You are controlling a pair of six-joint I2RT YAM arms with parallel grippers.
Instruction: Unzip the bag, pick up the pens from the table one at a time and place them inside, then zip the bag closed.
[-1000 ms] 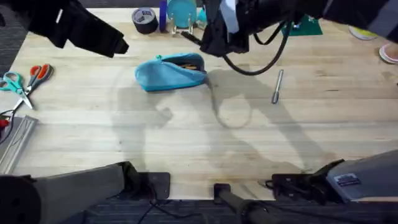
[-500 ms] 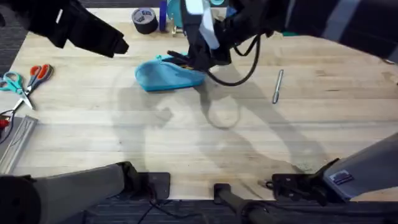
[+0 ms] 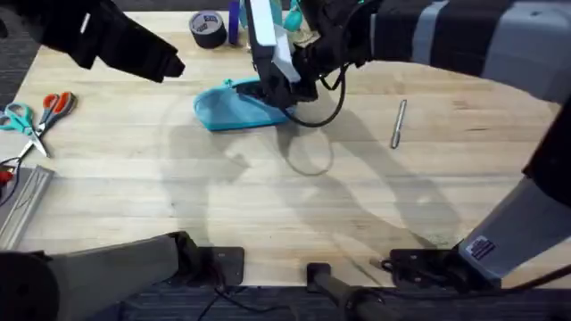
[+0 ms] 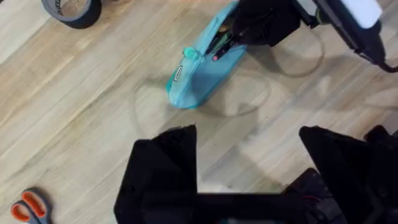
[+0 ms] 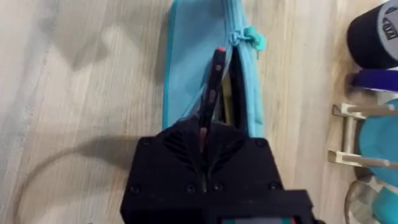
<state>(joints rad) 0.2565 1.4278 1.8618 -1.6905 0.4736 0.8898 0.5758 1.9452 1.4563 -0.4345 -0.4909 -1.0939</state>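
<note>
The right claw (image 5: 205, 146) is clamped on the black pen (image 5: 211, 93), its tip still above the blue bag (image 3: 234, 109) by the zipper pull, so step one insertion is underway; next, release, then fetch the silver pen (image 3: 398, 123) well aside.
</note>
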